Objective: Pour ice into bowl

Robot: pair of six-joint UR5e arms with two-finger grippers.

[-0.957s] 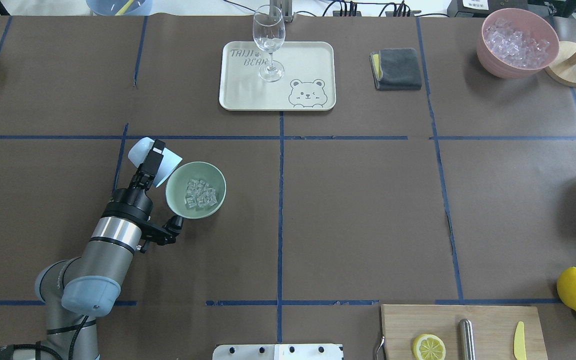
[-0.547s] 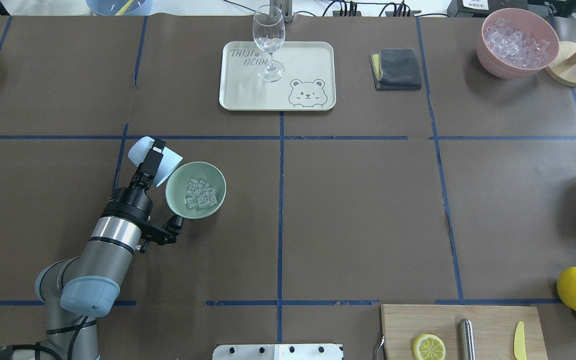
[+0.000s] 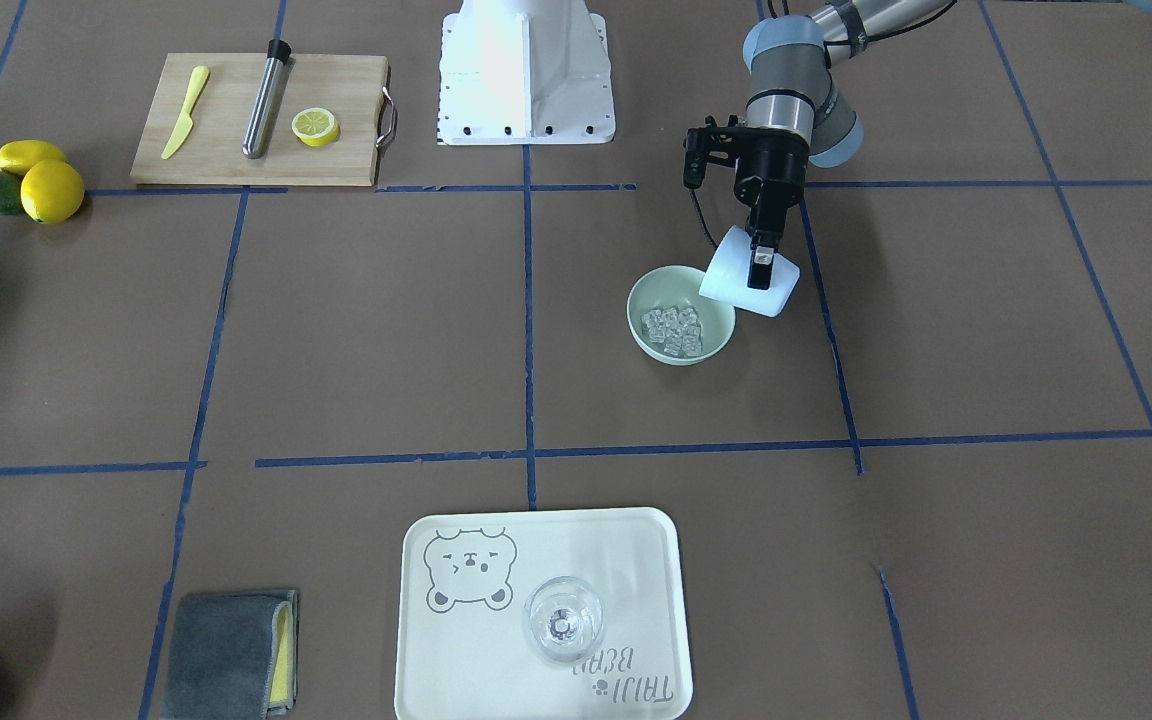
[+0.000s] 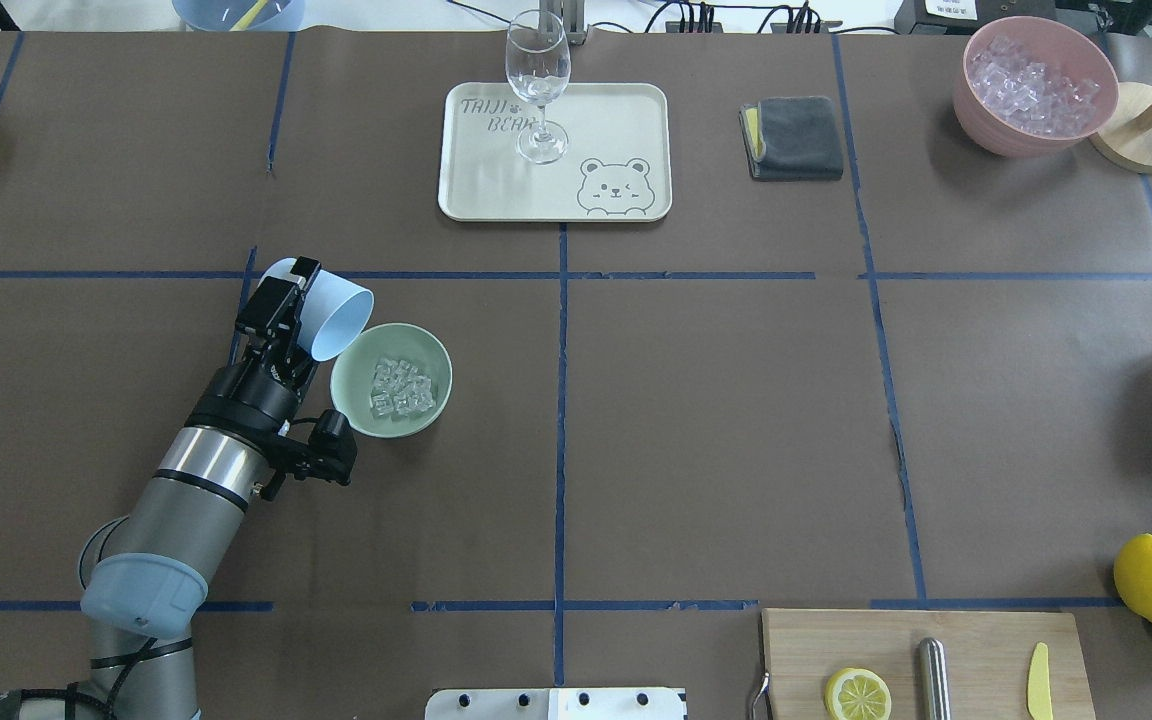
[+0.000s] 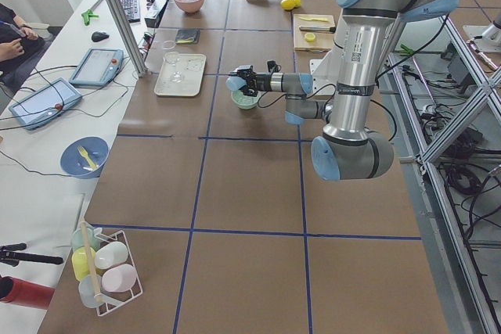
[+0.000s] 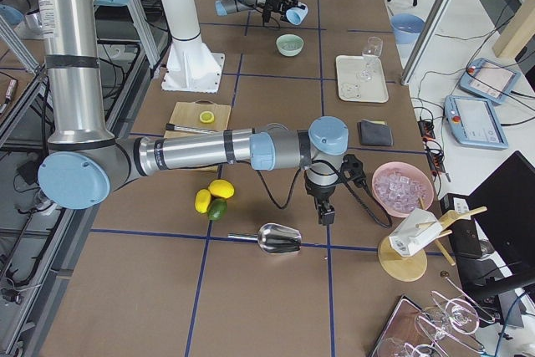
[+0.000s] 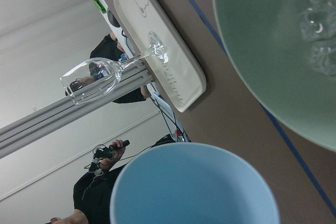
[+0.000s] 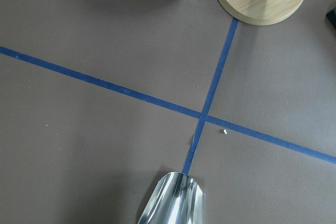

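Where the overhead view serves as reference, the bowl (image 4: 391, 380) sits left of centre on the brown table (image 4: 716, 420), with the ice (image 4: 402, 388) heaped at its bottom. Well apart from it, along the upper edge, lie a cream tray (image 4: 636, 110) bearing an upright wine glass (image 4: 538, 75), a folded grey cloth (image 4: 794, 137) and a pink bowl (image 4: 996, 130). A cutting board (image 4: 976, 640) and lemons (image 4: 1151, 578) occupy the lower right. Nothing lies between these and the bowl.

The left arm enters from the lower left corner and slants up to the bowl's left side. The left gripper (image 4: 281, 300) grips a light blue cup (image 4: 336, 315) around its body. The cup is tipped on its side, its mouth facing the bowl's upper-left rim; contact cannot be judged.

The left wrist view alone looks past the cup's mouth to the bowl at upper right. Only the exterior right view shows the right gripper (image 6: 324, 213), hanging near a metal scoop (image 6: 280, 240); whether its fingers are spread cannot be told.
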